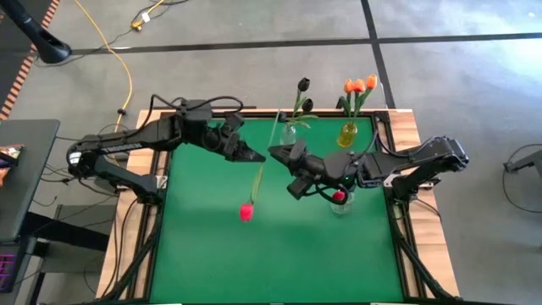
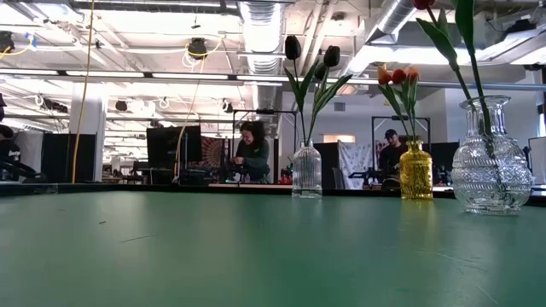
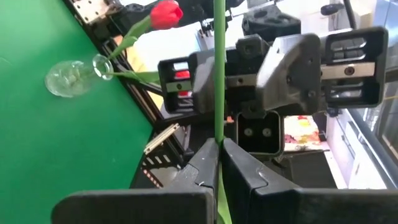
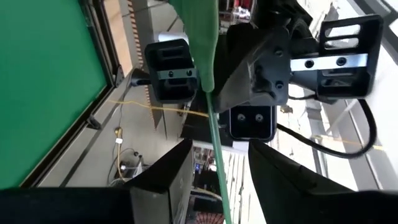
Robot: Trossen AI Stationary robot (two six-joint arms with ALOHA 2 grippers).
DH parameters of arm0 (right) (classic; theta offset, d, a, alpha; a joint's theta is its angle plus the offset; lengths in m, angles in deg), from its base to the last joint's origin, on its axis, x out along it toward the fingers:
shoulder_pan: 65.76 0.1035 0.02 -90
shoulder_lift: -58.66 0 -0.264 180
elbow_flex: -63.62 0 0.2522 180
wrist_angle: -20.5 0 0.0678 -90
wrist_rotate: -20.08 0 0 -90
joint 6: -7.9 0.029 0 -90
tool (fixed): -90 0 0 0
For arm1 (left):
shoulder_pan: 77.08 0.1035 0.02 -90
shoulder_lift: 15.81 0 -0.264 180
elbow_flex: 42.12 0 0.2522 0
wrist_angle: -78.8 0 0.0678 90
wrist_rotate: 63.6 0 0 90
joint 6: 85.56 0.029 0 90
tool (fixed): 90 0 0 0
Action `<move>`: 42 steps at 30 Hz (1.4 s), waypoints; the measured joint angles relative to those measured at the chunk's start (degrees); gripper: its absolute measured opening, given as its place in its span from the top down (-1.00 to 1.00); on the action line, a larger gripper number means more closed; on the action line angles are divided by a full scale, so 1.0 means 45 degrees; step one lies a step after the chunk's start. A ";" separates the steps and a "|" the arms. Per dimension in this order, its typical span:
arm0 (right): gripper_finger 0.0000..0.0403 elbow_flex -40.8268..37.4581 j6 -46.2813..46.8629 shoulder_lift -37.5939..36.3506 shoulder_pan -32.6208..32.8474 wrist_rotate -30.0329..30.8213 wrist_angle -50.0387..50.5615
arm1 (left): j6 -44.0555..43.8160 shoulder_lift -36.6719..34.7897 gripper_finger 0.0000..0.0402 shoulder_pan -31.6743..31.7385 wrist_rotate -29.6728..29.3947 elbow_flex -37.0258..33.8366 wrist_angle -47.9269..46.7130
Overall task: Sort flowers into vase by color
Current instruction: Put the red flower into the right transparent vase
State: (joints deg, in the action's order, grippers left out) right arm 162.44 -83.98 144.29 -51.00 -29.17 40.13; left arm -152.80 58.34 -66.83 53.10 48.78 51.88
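My left gripper (image 1: 259, 158) (image 3: 219, 152) is shut on a red tulip's thin green stem (image 1: 263, 157), above the middle of the green table. The tulip's head (image 1: 246, 212) points toward the near edge. My right gripper (image 1: 284, 171) (image 4: 214, 177) faces it from the right, open. In the right wrist view the stem (image 4: 213, 134) runs between its fingers without visibly touching them. Along the far and right edges stand a clear vase (image 1: 290, 133) (image 2: 307, 170) with near-black tulips, a yellow vase (image 1: 347, 134) (image 2: 415, 172) with orange tulips, and a clear vase (image 1: 340, 203) (image 2: 489, 168) (image 3: 70, 78) with two red tulips. My left gripper pinches the tulip's stem about midway along (image 3: 218, 124) between its two fingers, which lie across it. The flower is lifted clear of the table. Its head lies toward the near edge and its stem end toward the far edge.
The green mat (image 1: 212, 254) lies open toward the near and left edges. The three vases crowd the far-right part of the table. People sit at desks in the room beyond the far edge (image 2: 252, 149). A yellow cable (image 1: 127, 76) runs on the floor outside the table.
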 joint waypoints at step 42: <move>0.48 -0.0010 0.0126 0.0971 0.0054 -0.0013 -0.0161 | 0.0355 0.0379 0.97 -0.0163 -0.0006 0.0000 -0.0867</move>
State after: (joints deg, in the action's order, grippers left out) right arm 162.40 -83.41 148.66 -50.76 -29.23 39.41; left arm -151.21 60.04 -67.56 53.07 48.78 47.98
